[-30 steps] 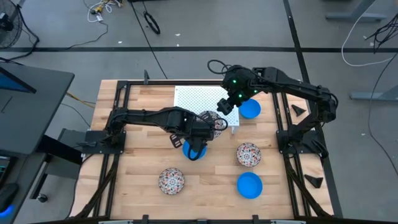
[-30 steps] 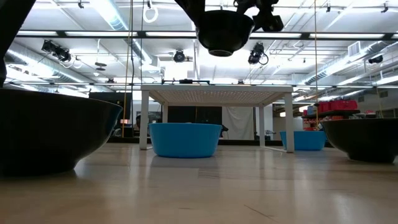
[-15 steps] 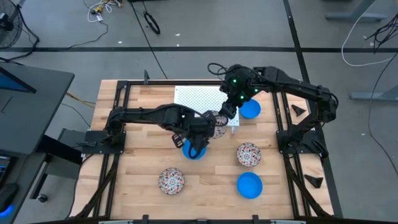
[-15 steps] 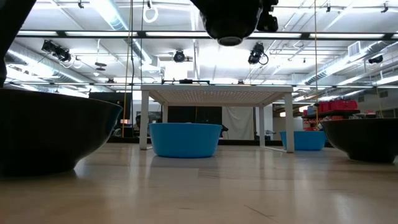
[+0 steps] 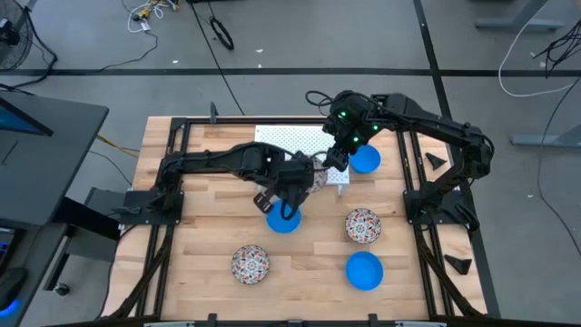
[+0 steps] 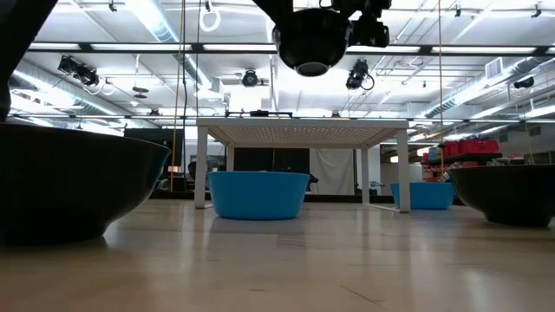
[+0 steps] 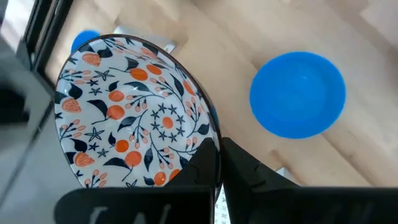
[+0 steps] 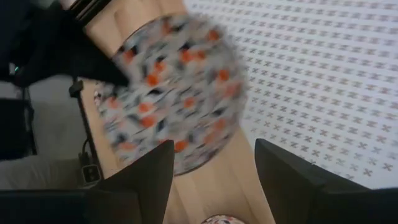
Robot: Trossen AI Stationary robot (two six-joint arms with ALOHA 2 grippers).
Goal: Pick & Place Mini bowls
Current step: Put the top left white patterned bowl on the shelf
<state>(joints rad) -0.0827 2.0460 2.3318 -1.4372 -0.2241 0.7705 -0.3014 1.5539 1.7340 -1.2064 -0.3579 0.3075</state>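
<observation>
Floral bowl (image 7: pixel 134 115) held aloft, tilted, above the white perforated rack's (image 5: pixel 290 142) front edge, near the bench's centre. Left gripper (image 7: pixel 217 163) clamped on its rim. Right gripper (image 5: pixel 334 156) just beside it, fingers spread apart, holding nothing. Blue bowl (image 5: pixel 282 220) on bench below left arm.

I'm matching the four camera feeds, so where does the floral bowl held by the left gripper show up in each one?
High view: floral bowl mid-table at the white rack's front edge, gripped by the left gripper.
Low view: dark underside of the bowl at top centre, above the rack.
Left wrist view: bowl fills the left half.
Right wrist view: blurred bowl, centre-left.
Shared landmark: the rack.
</observation>
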